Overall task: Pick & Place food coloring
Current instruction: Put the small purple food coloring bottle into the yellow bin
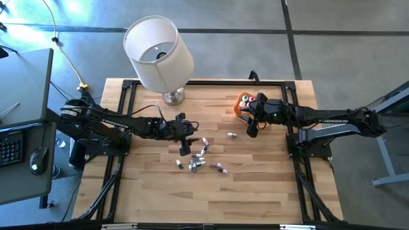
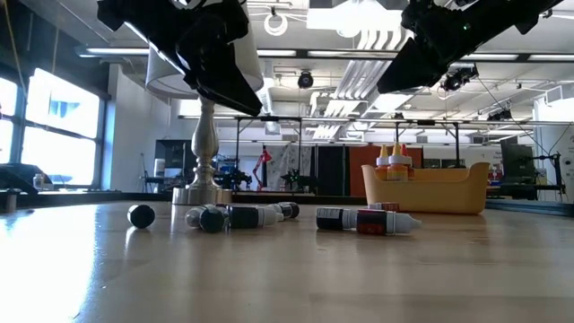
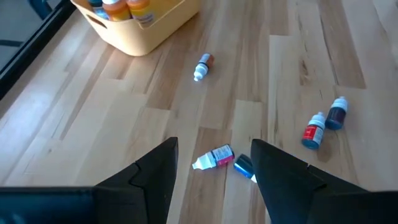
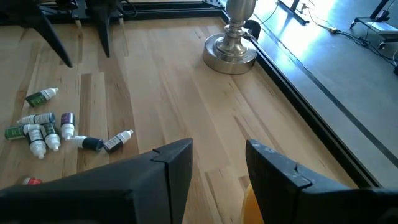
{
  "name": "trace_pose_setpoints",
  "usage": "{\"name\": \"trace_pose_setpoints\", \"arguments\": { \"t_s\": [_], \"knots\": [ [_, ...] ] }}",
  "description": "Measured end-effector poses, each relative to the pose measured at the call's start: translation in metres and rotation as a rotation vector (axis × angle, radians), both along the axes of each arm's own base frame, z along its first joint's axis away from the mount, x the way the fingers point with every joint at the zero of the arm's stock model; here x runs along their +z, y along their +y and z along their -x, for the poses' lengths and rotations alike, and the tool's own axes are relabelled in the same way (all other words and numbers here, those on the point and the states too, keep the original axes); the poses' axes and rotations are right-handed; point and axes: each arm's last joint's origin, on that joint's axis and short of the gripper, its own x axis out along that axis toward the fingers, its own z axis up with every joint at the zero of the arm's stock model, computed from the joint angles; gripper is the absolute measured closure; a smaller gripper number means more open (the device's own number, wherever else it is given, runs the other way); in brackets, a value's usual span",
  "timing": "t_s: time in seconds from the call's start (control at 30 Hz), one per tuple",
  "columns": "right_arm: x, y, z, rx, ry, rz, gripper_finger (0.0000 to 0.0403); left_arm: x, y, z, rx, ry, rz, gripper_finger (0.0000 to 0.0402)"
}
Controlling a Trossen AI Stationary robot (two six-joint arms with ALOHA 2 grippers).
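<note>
We see a pale wooden table [image 1: 255,191] with a white-shaded lamp [image 1: 158,51] in a hall with windows. Food coloring bottles [image 1: 198,160] lie flat mid-table, caps pointing variously; several stand upright in the orange bowl [image 2: 426,190]. Left gripper [image 1: 185,148] and right gripper [image 1: 251,131] hover, fingers spread, empty.

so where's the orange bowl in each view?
High: bowl near the table's far edge, by the right gripper.
Low: right of centre, behind the bottles.
Left wrist: at the picture's top edge, bottles standing in it.
Right wrist: only an orange sliver between the fingers, probably its rim.
Shared landmark: lamp base.
</note>
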Motion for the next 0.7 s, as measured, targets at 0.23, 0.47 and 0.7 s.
{"name": "trace_pose_setpoints", "arguments": {
  "t_s": [0.23, 0.47, 0.7],
  "knots": [
    [0.0000, 0.0000, 0.0000, 0.000, 0.000, 0.000, 0.0261, 0.0000, 0.0000, 0.0000, 0.004, -0.001, 0.006, 0.0204],
    [0.0000, 0.0000, 0.0000, 0.000, 0.000, 0.000, 0.0261, 0.0000, 0.0002, 0.0000, 0.011, -0.002, 0.005, 0.0204],
    [0.0000, 0.0000, 0.0000, 0.000, 0.000, 0.000, 0.0260, -0.0003, 0.0001, 0.0003, 0.035, -0.006, 0.038, 0.0204]
  ]
}}
